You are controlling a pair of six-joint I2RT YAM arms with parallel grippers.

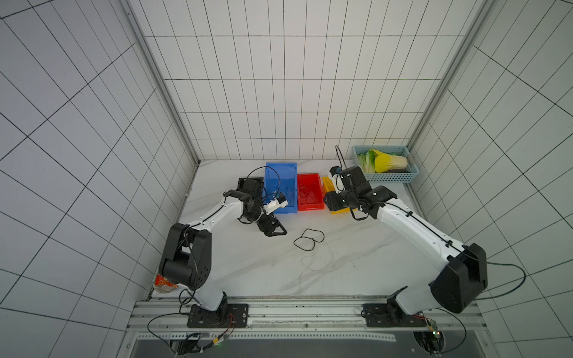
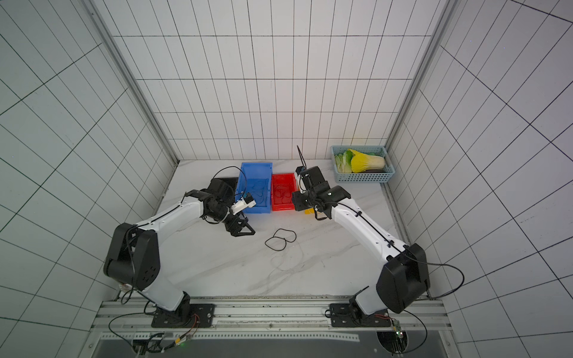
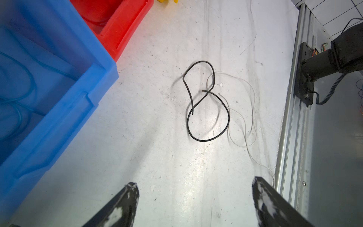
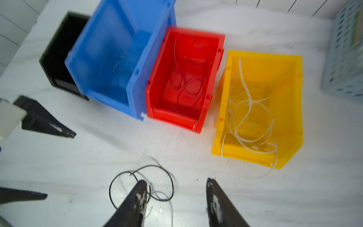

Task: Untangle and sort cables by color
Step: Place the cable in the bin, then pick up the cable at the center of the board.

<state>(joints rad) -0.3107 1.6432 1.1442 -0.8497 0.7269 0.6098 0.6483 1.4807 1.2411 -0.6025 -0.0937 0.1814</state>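
Clock w/ 12 at the far wall, seen from above. Nearest, at approx 7, a snack bag (image 1: 164, 284) lay in the table (image 1: 248, 272) corner by the L arm's base.

Table centre: black cable (image 3: 193, 107), curled in a figure-8, flat on the top. A white cable (image 3: 254, 98) lay at its 6 side and crossed it at one loop; which lay on top, couldn't tell.

L gripper (image 3: 195, 182) hung at 9 of the black cable, near but not touching. Jaws were wide apart, nothing btwn them.

Farther, from 11 to 1, a row of bins stood side by side: black bin (image 4: 60, 82), blue bin (image 1: 280, 165), red bin (image 1: 310, 207), yellow bin (image 4: 261, 54). Blue cables (image 3: 35, 86) sat in the blue bin, red cables (image 4: 182, 88) in the red, pale cables (image 4: 248, 102) in the yellow, w/ one strand drooping over its near lip. Black bin's inside was too dark to read.

R arm's wrist hung over the yellow bin at 1. R gripper (image 4: 176, 180) was visible in both top views, and the wrist view showed its jaws part-way apart and empty.

Farthest, at 2 in the corner, a basket (image 1: 390, 177) held a cabbage (image 1: 389, 161).
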